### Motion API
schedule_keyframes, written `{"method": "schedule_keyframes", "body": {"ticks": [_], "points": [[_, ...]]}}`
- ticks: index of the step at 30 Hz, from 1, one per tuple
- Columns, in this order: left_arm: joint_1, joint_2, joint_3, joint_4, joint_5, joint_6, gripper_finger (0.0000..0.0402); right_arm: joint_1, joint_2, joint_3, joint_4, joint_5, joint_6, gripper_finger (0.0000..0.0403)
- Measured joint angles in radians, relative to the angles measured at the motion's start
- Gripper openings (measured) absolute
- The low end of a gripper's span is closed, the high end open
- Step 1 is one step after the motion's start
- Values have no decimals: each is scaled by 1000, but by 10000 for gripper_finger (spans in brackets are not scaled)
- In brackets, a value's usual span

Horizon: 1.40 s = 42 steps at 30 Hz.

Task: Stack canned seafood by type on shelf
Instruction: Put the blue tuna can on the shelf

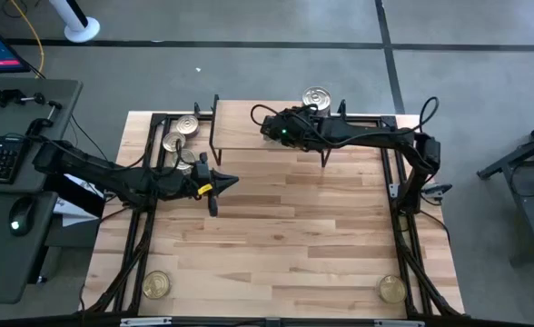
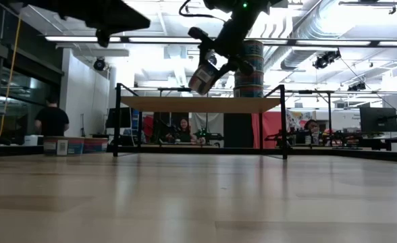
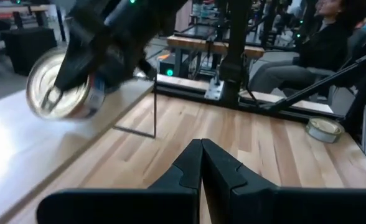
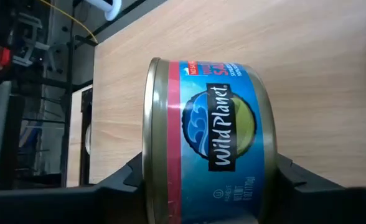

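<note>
Your right gripper (image 1: pixel 271 124) clamps one tin (image 4: pixel 208 140) over the shelf (image 1: pixel 249 136), above the board, tipped on edge with its lid facing sideways. Behind it stands a stack of tins. Your left gripper (image 3: pixel 200 163) hovers pinched shut and empty, with three tins (image 1: pixel 180 141) clustered just behind it. Two tins sit at the table's front corners (image 1: pixel 156 284) (image 1: pixel 391 289).
</note>
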Motion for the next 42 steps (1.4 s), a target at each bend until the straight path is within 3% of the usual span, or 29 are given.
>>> {"method": "schedule_keyframes", "body": {"ticks": [3, 8, 12, 21, 25, 30, 34, 37, 40, 42], "points": [[24, 16, 32, -26, 18, 28, 0, -8, 8, 2, 21, -19, 34, 181], [55, 30, 53, -70, 57, 45, 0, -21, 10, 2, -12, -12, 53, 290], [58, 29, 53, -138, 57, 46, 0, -33, -9, 2, -91, -54, 42, 331], [115, 28, 52, -141, 47, 87, 0, -24, -61, 2, -241, 61, 12, 340], [143, 28, 52, -147, 27, 87, 0, 9, -103, 2, -285, 56, -106, 341], [145, 30, 52, -177, 29, 77, 0, 128, -125, 2, -157, 47, -249, 339], [131, 26, 52, -192, 29, 73, 0, 173, -83, 4, 53, 9, -293, 290], [116, 10, 52, -186, 30, 72, 0, 167, -33, 2, 59, 9, -337, 192], [95, -16, 52, -179, 27, 72, 0, 156, -13, 1, 44, -7, -434, 55], [81, -33, 52, -173, 15, 72, 0, 155, -13, 1, 41, -12, -523, 19]]}}
